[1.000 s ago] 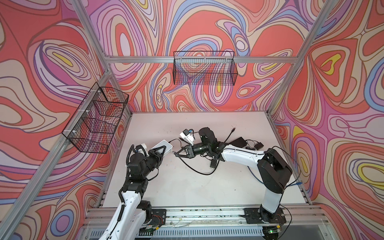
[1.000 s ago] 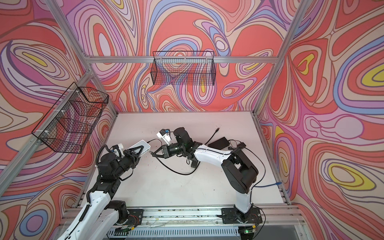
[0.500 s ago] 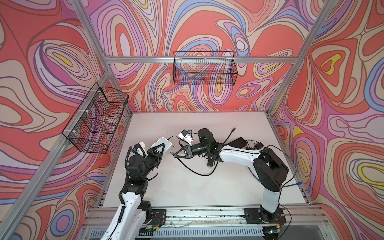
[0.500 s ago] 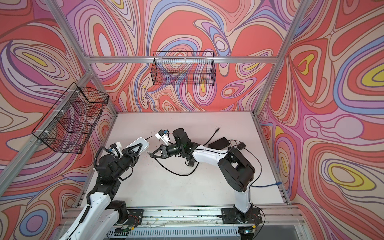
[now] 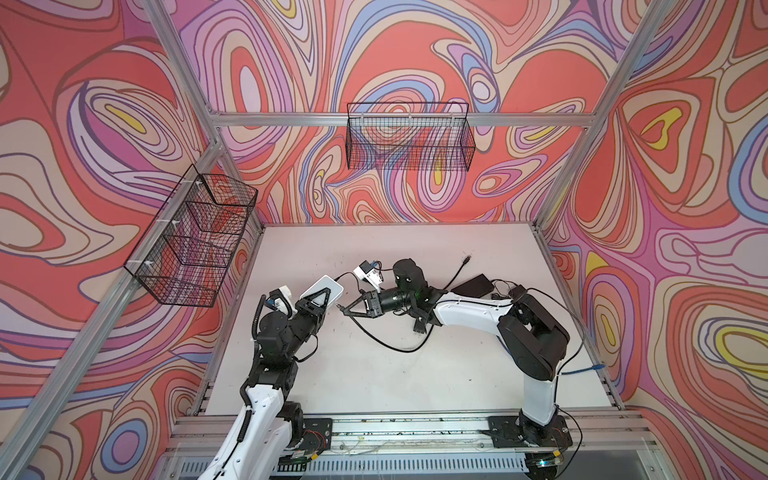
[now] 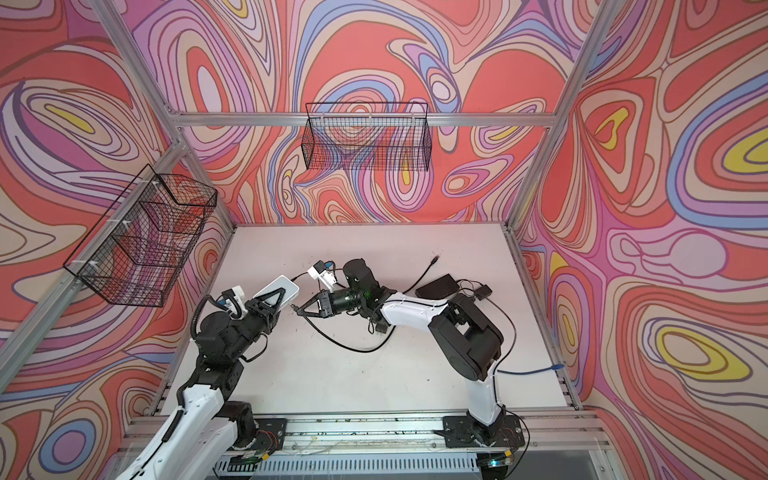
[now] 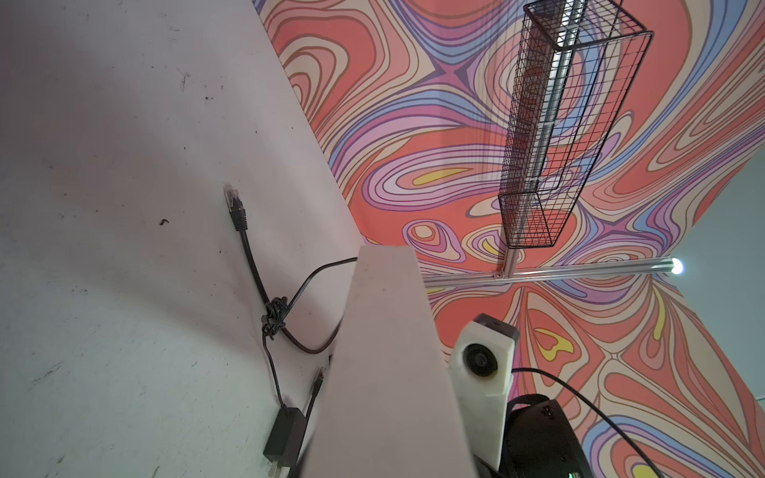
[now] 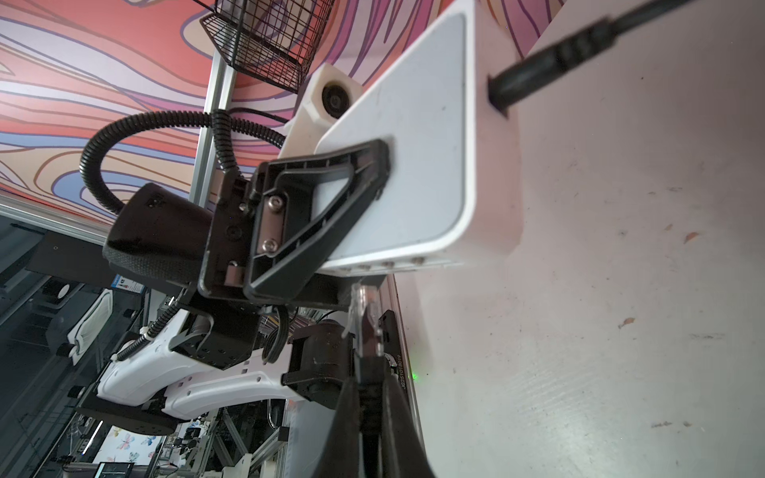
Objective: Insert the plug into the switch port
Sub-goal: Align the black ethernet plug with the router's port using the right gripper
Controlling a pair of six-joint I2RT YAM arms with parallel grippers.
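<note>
The switch (image 5: pixel 323 288) is a flat white box held off the table, with my left gripper (image 5: pixel 319 300) shut on its near end. One black finger (image 8: pixel 318 211) lies across its top face. A black power lead (image 8: pixel 538 70) is plugged into its side. My right gripper (image 8: pixel 366 387) is shut on the black boot of the plug (image 8: pixel 364 318), a clear connector on a black cable. The plug's tip sits just short of the switch's port edge (image 8: pixel 389 265). In both top views the right gripper (image 6: pixel 296 308) points left at the switch (image 6: pixel 277 289).
On the table lie a second black cable end (image 7: pixel 234 202), a power adapter (image 7: pixel 285 434), a flat black box (image 5: pixel 471 284) and a loop of black cable (image 5: pixel 386 343). A blue cable (image 5: pixel 582 369) lies by the right rail. Wire baskets (image 5: pixel 409 137) hang on the walls.
My right gripper has crept left with the plug, closer to the switch. The left gripper has raised and tilted the switch slightly.
</note>
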